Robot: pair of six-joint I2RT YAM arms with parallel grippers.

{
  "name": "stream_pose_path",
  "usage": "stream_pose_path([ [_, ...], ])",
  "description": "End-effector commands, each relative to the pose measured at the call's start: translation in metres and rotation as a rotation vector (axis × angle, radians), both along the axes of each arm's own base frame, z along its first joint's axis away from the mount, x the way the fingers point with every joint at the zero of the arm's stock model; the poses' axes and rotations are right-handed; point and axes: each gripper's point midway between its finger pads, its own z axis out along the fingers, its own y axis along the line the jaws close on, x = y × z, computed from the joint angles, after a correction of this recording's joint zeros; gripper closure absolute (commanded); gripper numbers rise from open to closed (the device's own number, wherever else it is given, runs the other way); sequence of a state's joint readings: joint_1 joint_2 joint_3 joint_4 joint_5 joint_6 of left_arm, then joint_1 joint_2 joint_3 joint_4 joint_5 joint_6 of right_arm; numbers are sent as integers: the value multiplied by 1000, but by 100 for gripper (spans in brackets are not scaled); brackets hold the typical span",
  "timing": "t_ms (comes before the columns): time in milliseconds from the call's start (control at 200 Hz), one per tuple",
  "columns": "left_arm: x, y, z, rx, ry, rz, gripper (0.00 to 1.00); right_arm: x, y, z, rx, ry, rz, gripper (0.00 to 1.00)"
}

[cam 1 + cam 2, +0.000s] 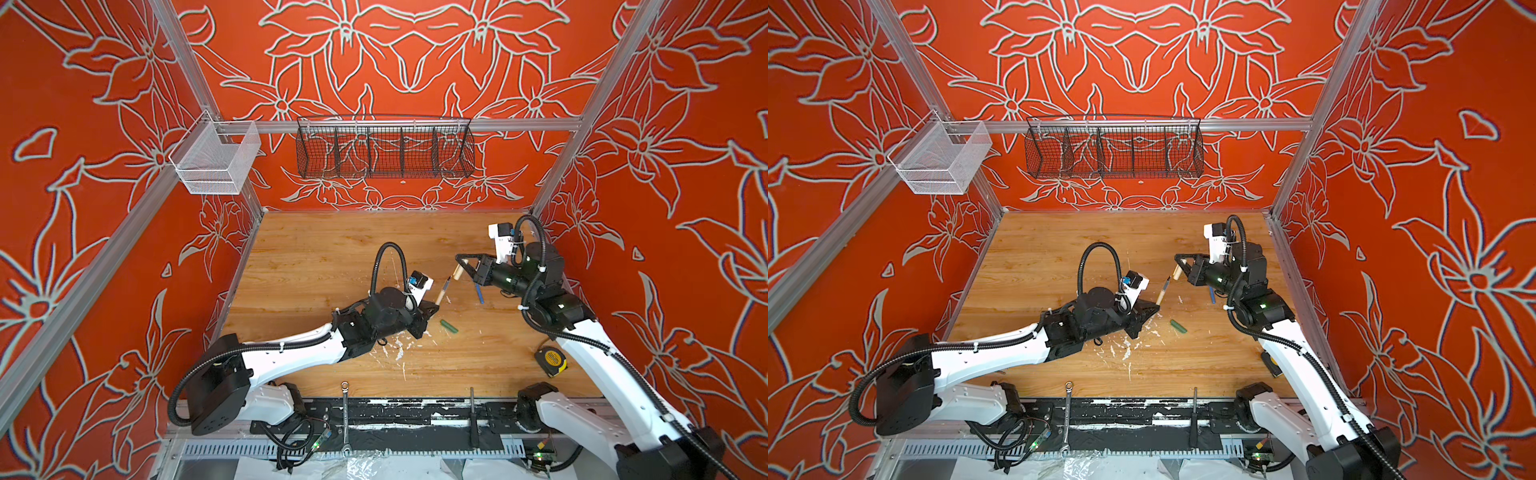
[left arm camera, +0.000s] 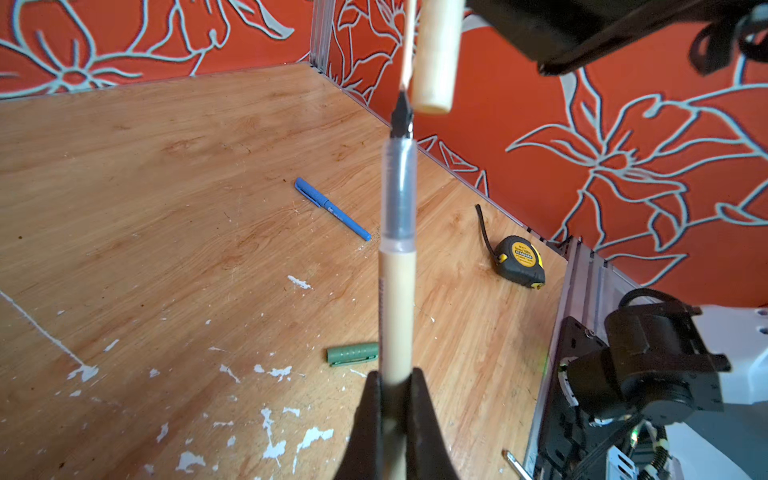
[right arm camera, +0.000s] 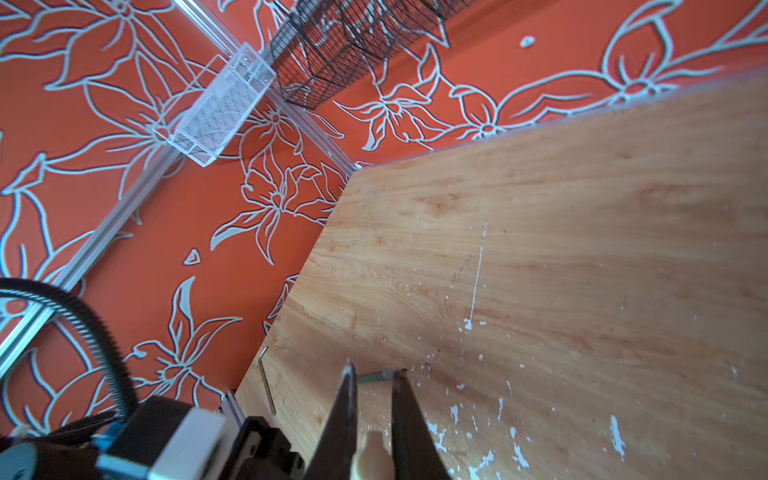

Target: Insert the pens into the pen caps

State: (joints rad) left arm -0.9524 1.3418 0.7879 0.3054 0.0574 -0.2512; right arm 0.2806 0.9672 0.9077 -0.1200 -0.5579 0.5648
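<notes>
Left wrist view: the left gripper (image 2: pixel 397 378) is clamped tight on the rear end of the tan pen (image 2: pixel 397 316), which sticks straight out from the jaws with its clear collar and dark pointed tip leading. That tip sits just beside the open mouth of the tan cap (image 2: pixel 434 62), a little to one side of it and not inside (the cap's far end runs out of the picture). Beyond the pen, the blue pen (image 2: pixel 332 209) lies flat on the wooden table (image 2: pixel 145 187), apparently with its cap on. The green cap (image 2: pixel 353 354) lies on its side close to the gripper, among white paint flecks (image 2: pixel 274 372). A yellow and black tape measure (image 2: pixel 519 262) sits near the table's edge, well apart from both.

In the right wrist view the right gripper (image 3: pixel 374 376) is closed on the tan cap, whose rounded end shows between the two fingers (image 3: pixel 347 411).

In both top views pen and cap are held up off the table, right of the middle. The pen slants up from the left gripper towards the cap. The cap hangs crosswise from the right gripper's fingertips, with a small gap between tip and mouth. The blue pen lies partly hidden under the right gripper
</notes>
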Motion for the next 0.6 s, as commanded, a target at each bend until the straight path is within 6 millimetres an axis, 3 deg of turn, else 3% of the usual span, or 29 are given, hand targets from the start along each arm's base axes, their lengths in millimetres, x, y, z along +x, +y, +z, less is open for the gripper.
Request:
stream_pose_path([
  [0,2,-8,20,-90,-91,-31,100,0,4,28,-14,-109,43,100],
  [590,6,-10,23,-71,-108,-34,100,4,14,31,-16,-120,73,100],
])
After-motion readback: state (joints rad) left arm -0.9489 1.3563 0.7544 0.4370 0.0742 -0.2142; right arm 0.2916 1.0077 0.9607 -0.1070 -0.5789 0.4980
